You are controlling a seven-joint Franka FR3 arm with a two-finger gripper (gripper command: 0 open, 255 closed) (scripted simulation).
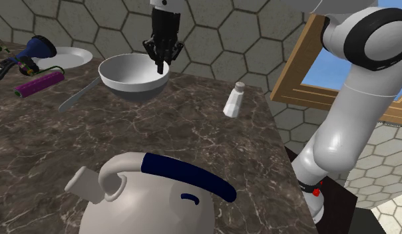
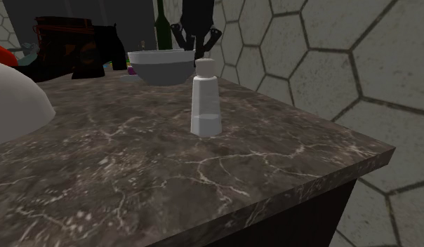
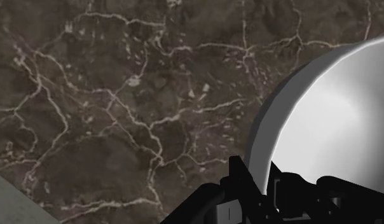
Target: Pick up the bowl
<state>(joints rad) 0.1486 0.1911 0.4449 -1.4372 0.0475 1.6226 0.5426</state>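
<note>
Hazards, read across the shoulder view from its left:
- A grey utensil lies on the bench just beside the bowl's left flank. If the bowl swings on the way up, it could knock this away.
- The bowl sits toward the far edge of the bench, mid-frame. The fingers are drawn nearly together on its right-hand rim, one inside the wall and one outside, clasping it.
  - The grip is on one side only. I judge the bowl's weight hangs off to the left of the pinch, so it may pivot downward or slide free of the smooth rim.
  - I cannot tell whether the base has left the bench.
- A white shaker stands upright, apart from the bowl on the right. It is at risk only if the lift drifts that way.

Containers, same order:
- Plate, far left: looks bare.
- Bowl: empty, with a clean pale interior in the shoulder and wrist views.
- Kettle, foreground: closed, so its contents are hidden.
- Shaker: capped and see-through, with a little fill visible at the bottom.
</note>
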